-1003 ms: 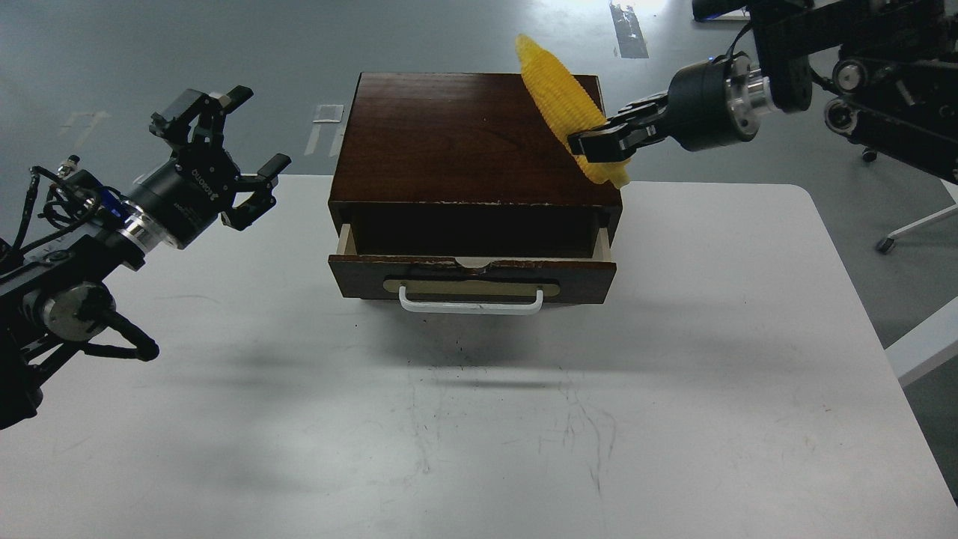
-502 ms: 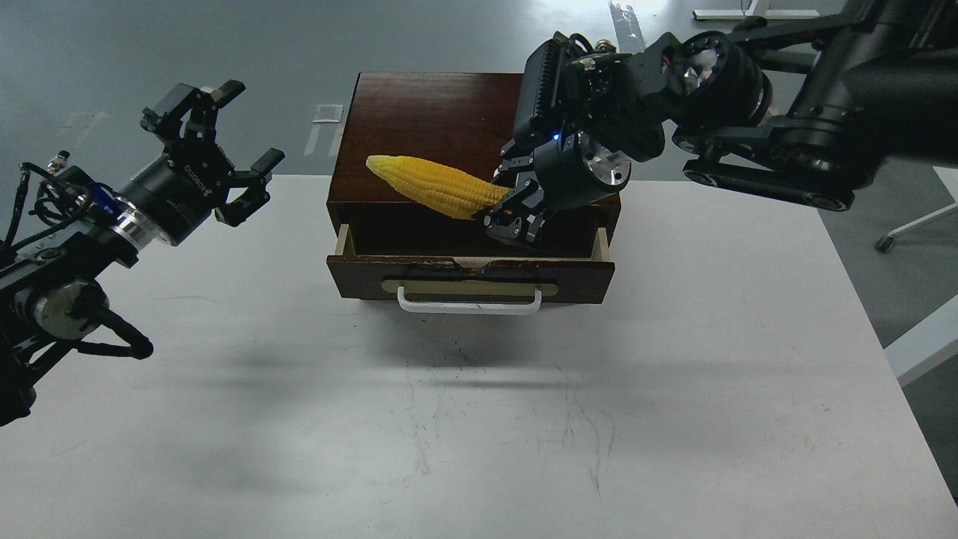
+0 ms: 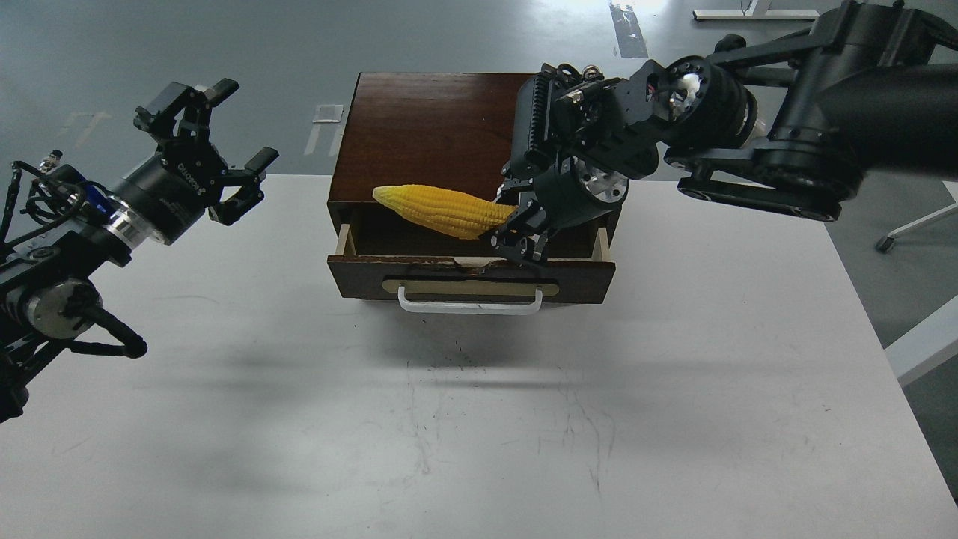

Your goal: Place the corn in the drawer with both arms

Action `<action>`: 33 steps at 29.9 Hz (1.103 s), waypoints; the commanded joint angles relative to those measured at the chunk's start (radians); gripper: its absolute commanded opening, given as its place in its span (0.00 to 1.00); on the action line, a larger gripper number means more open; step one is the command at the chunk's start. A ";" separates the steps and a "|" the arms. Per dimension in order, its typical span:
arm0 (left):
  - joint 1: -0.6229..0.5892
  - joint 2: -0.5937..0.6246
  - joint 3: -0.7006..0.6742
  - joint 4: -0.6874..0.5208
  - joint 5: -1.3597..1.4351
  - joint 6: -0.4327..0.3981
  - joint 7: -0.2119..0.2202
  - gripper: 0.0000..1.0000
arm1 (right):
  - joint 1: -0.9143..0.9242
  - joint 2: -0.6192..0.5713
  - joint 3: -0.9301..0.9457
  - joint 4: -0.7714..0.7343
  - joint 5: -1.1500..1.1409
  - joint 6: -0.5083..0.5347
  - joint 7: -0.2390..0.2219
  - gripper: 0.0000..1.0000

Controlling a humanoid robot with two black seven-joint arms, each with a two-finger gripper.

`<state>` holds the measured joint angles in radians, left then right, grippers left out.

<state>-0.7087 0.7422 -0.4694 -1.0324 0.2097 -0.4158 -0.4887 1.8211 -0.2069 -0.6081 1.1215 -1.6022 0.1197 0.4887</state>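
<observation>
The yellow corn [image 3: 441,210] lies nearly level over the open drawer [image 3: 471,271], its pointed tip to the left. My right gripper [image 3: 515,233] is shut on its thick right end, just above the drawer's opening. The drawer is pulled partly out of the dark brown cabinet [image 3: 430,127], with its white bar handle [image 3: 470,301] facing me. My left gripper [image 3: 213,142] is open and empty, held in the air left of the cabinet.
The cabinet stands at the back middle of a white table [image 3: 479,419]. The bulky right arm [image 3: 748,142] reaches over the cabinet's right side. A chair base [image 3: 909,228] stands on the floor at the right.
My right gripper has swung the corn from upright at the cabinet's right rear corner to level over the drawer, then lowered it. My left gripper has drifted slightly left and stays open.
</observation>
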 commanded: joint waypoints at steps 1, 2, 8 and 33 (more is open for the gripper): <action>0.000 0.000 0.000 0.000 -0.001 0.000 0.000 0.99 | 0.000 -0.003 0.001 0.001 0.004 -0.002 0.000 0.62; 0.000 0.000 0.000 0.000 -0.001 0.000 0.000 0.99 | 0.000 -0.003 0.001 0.001 0.005 -0.002 0.000 0.63; 0.000 0.000 -0.008 0.000 -0.001 -0.001 0.000 0.99 | 0.007 -0.012 0.007 0.004 0.018 -0.003 0.000 0.82; 0.005 -0.041 -0.014 0.014 0.004 -0.018 0.000 0.99 | -0.651 -0.502 0.637 -0.026 1.090 -0.009 0.000 0.99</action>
<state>-0.7058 0.7184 -0.4880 -1.0236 0.2076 -0.4410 -0.4887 1.3450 -0.6962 -0.1156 1.1128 -0.5973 0.1158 0.4884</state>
